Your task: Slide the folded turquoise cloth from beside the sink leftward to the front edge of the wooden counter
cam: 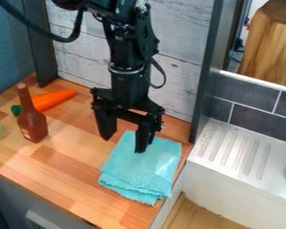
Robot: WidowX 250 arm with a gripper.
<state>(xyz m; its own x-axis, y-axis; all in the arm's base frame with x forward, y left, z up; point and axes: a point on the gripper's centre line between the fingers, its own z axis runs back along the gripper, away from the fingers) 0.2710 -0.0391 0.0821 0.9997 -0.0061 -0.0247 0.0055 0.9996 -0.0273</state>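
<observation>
Cloth with a rough, crinkled texture makes the folded towel (139, 167); smooth wood, the surface (68, 172). The sauce bottle (32, 120) looks like glossy plastic, the claw (123, 145) matt.

A fixed camera looks down at a slant onto the desk (68, 181), facing the plank wall (184, 31) behind. It stands fairly near.

Turquoise, roughly rectangular fabric cloth (133, 172) | folded in layers, lightly creased (near edges don't quite line up) | lying flat | on the brown wood-block bench (61, 165), along its right edge
</observation>
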